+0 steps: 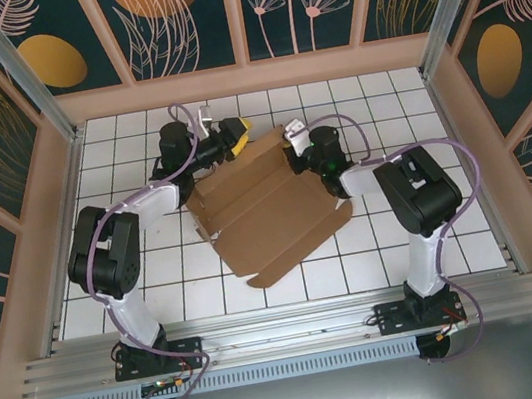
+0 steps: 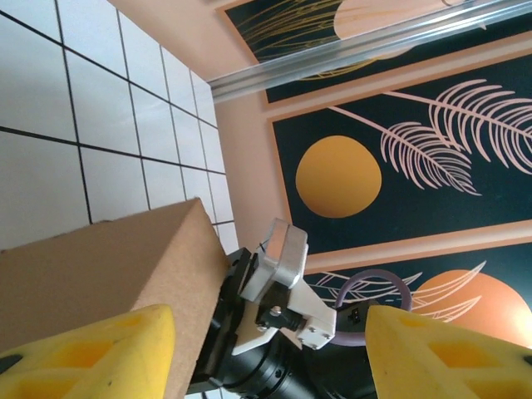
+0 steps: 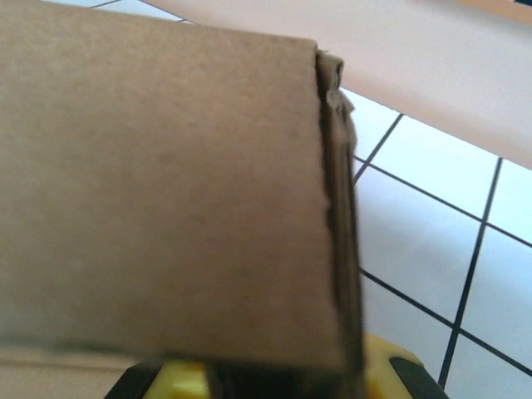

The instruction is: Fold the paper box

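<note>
The paper box (image 1: 268, 209) lies half-formed and askew at the centre of the tiled worktop (image 1: 453, 231). The right gripper (image 1: 293, 147) is pinched narrow on its upper-right flap. The left gripper (image 1: 236, 139), above the middle of the far edge, stands wide, with both fingers clear of a raised panel. With that side unheld, the panel may spring flat, or a pull from the right may drag the whole sheet.

paper box (image 1: 270, 214): plain brown corrugated die-cut sheet, partly folded, lying skewed on the white tiles (image 1: 414, 110) between my arms. I see the far panel tilted up, near flaps flat, one tab poking toward me.
</note>
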Tool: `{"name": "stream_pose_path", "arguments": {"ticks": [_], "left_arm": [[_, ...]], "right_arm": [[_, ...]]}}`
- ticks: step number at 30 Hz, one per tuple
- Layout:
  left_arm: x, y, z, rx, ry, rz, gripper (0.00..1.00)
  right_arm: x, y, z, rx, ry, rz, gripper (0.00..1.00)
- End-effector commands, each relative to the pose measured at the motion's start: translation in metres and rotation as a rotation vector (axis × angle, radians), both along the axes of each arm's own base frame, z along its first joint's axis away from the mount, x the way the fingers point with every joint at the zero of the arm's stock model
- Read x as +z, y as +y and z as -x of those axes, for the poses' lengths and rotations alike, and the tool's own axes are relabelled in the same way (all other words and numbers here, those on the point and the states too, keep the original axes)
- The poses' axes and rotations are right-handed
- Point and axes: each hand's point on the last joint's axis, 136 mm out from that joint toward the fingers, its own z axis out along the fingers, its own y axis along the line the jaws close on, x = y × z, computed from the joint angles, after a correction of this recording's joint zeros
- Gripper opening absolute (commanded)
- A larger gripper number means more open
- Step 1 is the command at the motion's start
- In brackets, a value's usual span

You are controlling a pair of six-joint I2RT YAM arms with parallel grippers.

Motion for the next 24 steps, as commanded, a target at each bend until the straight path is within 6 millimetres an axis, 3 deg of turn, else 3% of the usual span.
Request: {"name": "stream_pose_path", "arguments": {"ticks": [1, 9, 11, 15, 21, 24], "left_arm": [[-0.024, -0.014, 0.008, -0.054, 0.071, -0.014, 0.62], [-0.029, -0.016, 0.009, -0.061, 0.096, 0.002, 0.62], [-0.031, -0.017, 0.009, -0.063, 0.101, 0.001, 0.62], [-0.037, -0.017, 0.01, -0.063, 0.121, -0.004, 0.61], [-0.038, -0.017, 0.009, -0.068, 0.123, -0.002, 0.61], [-0.036, -0.017, 0.009, -0.068, 0.113, -0.01, 0.61]], "right_arm": [[-0.02, -0.013, -0.01, -0.174, -0.013, 0.127, 0.09], [-0.02, -0.008, -0.009, -0.218, -0.025, 0.142, 0.13], [-0.017, -0.003, -0.004, -0.174, -0.027, 0.112, 0.18], [-0.01, -0.012, 0.001, -0.101, 0.02, -0.027, 0.26], [-0.001, -0.003, 0.016, 0.036, 0.052, -0.13, 0.42], [0.003, -0.008, 0.016, 0.02, 0.03, -0.148, 0.43]]}}
